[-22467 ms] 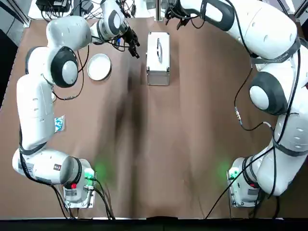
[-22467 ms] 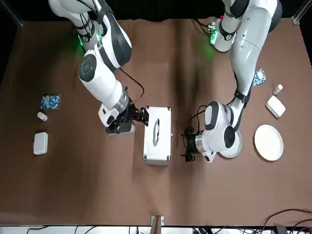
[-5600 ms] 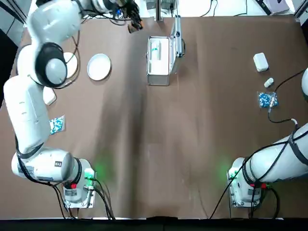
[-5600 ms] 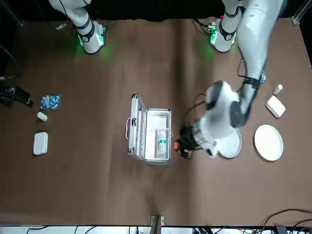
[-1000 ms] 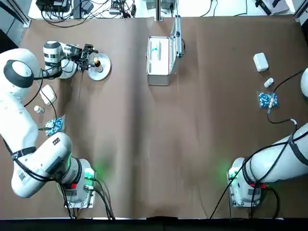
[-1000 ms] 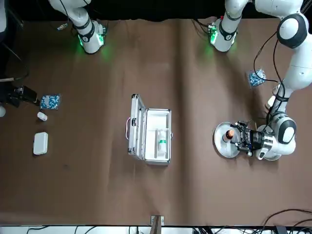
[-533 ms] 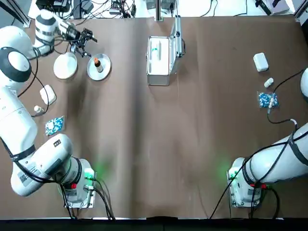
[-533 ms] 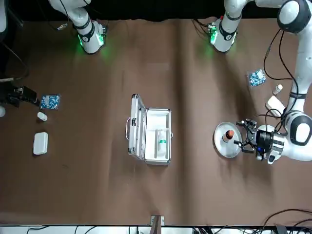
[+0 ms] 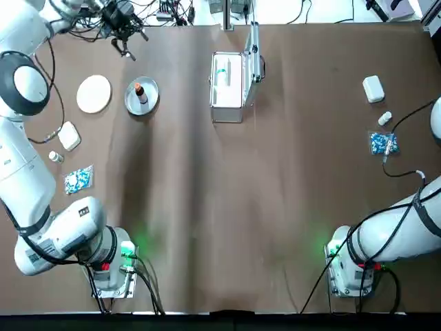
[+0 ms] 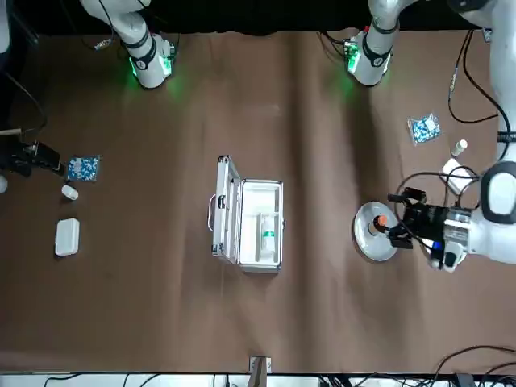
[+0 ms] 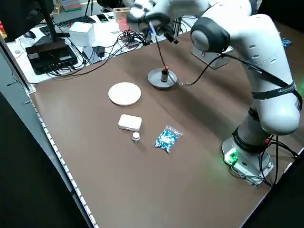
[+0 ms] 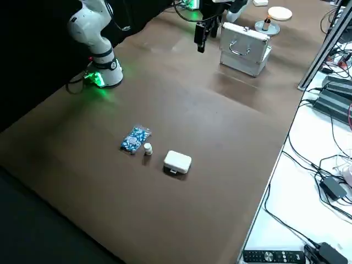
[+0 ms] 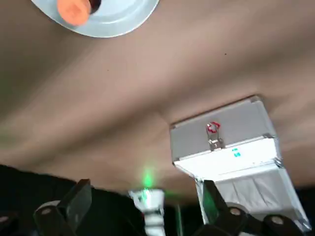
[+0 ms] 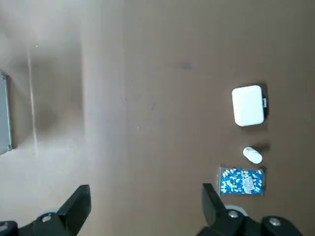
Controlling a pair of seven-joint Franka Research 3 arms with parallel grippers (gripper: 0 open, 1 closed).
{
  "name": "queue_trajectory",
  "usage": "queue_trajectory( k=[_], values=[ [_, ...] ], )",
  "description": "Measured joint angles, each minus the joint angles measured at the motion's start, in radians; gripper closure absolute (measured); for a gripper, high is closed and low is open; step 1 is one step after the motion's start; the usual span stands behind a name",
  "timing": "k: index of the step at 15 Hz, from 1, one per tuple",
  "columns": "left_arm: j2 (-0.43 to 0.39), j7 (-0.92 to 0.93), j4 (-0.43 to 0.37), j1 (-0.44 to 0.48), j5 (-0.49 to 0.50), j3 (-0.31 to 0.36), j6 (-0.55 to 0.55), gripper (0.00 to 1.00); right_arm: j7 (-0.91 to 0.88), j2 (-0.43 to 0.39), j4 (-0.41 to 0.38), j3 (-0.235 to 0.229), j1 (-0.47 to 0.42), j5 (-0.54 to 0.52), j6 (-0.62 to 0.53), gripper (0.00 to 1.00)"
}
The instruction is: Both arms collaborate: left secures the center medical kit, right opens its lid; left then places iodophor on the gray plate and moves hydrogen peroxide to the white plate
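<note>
- Top view: I'm seeing the left gripper (image 9: 126,31) hovering spread and empty at the far left; the iodophor (image 9: 139,92) is standing on the gray plate (image 9: 150,101), right of the white plate (image 9: 94,94).
- Front view: the medical kit (image 10: 250,225) is sitting open, lid (image 10: 222,205) upright.
- Right wrist view: the right gripper (image 14: 142,209) is hanging with fingers spread.

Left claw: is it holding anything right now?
Nothing. The left claw is open and empty; the small brown bottle stands free on the round gray rimmed plate.

Medical kit (image 9: 227,86) sits mid-table, lid (image 9: 255,49) hinged upright on my right. White hydrogen peroxide (image 10: 267,238) lies inside. Iodophor (image 9: 140,92), brown, orange-capped, stands upright on gray plate (image 9: 131,101). White plate (image 9: 94,94) lies just beside it.
</note>
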Motion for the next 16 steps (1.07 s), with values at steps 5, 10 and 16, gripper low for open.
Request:
queue_trajectory(
  k=[5,10,16],
  values=[
    [-0.038,-0.039,0.0,-0.145,0.103,0.001,0.042,0.0,0.0,0.0,0.0,0.001,0.0,0.0,0.002,0.0],
    [-0.038,-0.031,0.024,-0.276,0.188,-0.004,0.105,0.0,0.0,0.0,0.0,0.001,0.002,0.0,0.003,0.0],
    [-0.039,0.056,0.05,-0.453,0.314,-0.005,0.214,0.0,0.0,0.0,0.0,0.002,0.003,0.0,0.003,0.0]
  ],
)
